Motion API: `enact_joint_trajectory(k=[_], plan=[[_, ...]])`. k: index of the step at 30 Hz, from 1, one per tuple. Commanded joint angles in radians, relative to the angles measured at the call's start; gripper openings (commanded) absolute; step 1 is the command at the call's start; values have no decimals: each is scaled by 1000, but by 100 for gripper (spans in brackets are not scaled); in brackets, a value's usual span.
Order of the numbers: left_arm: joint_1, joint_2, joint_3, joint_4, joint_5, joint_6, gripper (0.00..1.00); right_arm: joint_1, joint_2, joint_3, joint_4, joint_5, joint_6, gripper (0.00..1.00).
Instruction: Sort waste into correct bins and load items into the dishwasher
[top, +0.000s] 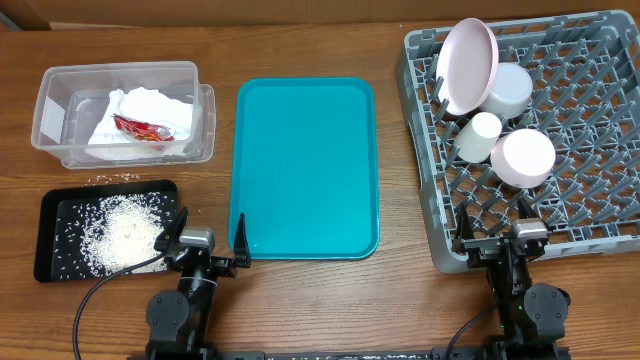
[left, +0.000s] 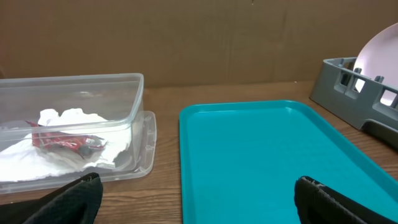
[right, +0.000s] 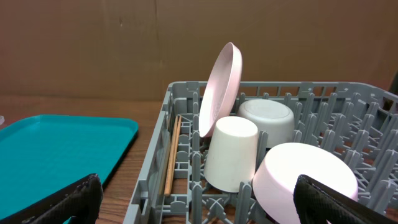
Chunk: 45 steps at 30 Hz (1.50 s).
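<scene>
— On the wooden desk (top: 400, 300), where does the waste lie?

— A crumpled white paper napkin (top: 150, 105) and a small red snack wrapper (top: 141, 128) lie together inside the clear rectangular plastic tub (top: 55, 85) at the far left. The wrapper's print is too small to read. Whitish rice-like food bits (top: 125, 235) are heaped in the shallow black rectangular tray (top: 50, 205) just in front of the tub, and a few stray grains (top: 115, 178) lie on the desk between the two.

— And the dishes?

— They sit in the large square grey plastic dish rack (top: 590, 230) at the right. A pale pink-white round plate (top: 468, 65) stands on edge near its far left corner. A pale grey bowl (top: 508, 90), a small white cup (top: 480, 135) and a pink-white bowl (top: 525, 158) crowd beside the plate. Thin wooden chopsticks (right: 171, 155) lie along the rack's left wall.

— The grippers?

— The left gripper (top: 210, 232) is spread wide and holds nothing, between the black tray and the large teal serving tray (top: 305, 165). The right gripper (top: 497, 235) is likewise spread wide and holds nothing, at the rack's near edge.
</scene>
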Motion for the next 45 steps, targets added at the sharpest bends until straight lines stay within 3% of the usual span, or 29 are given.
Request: enact_joint_trajectory(k=[1,45], plan=[[0,-14,-3,-5,-13,37,100,3,-12,-10,6,13,0,100],[32,-13,-3,-3,-14,40,100,3,-12,-10,6,13,0,100]])
